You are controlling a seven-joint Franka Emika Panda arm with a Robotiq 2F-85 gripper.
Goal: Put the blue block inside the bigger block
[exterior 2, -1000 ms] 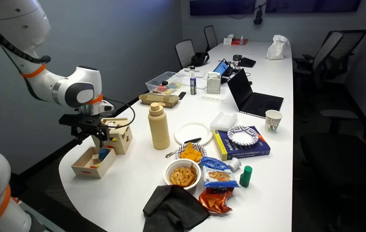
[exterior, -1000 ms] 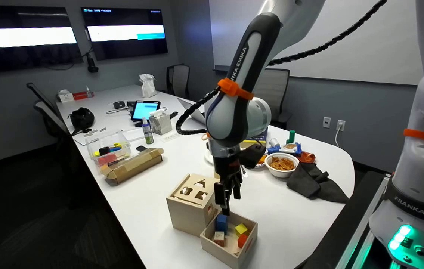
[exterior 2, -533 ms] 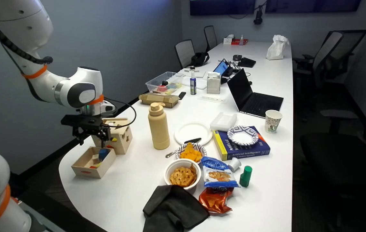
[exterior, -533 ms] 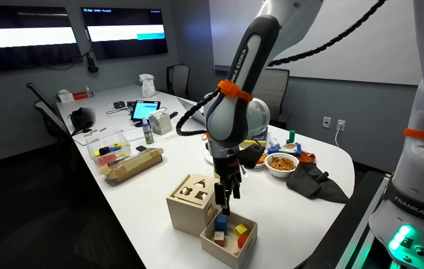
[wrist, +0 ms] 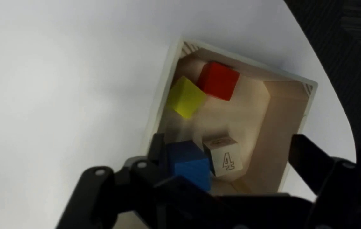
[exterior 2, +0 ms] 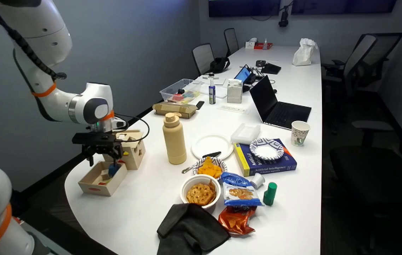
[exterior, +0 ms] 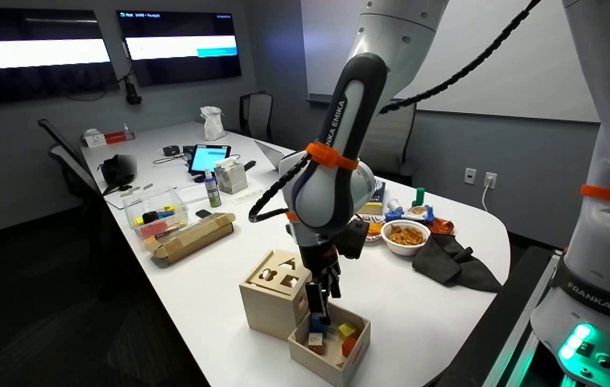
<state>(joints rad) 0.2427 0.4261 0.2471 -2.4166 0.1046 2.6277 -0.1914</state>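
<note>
Claw spread wide, holding nothing, hangs low over the wooden tray. Blue block is in the tray, below the claw, just beside one finger on its inner side; can't tell if they touch, and the claw hides part of the block in the wrist view. Cube marked 4 sits right beside the block, nearer mid-span of the claw. Yellow cube and red cube lie out past the fingertips. Shape-sorter box stands just beside the claw, next to the tray, cut-out top up.

My read: lining up the grasp; block not picked yet, insertion all to do.

Handling: probably painted solid wood. Light, stiff, no squeeze, hard to damage; smooth faces could slip or twist if pinched off-centre. Best hold: two opposite flat side faces, high up, since it looks taller than the cube marked 4; leaves the lower end free for a hole. Centre the claw on the block first: closing from here would likely drag it or catch the neighbour too.
</note>
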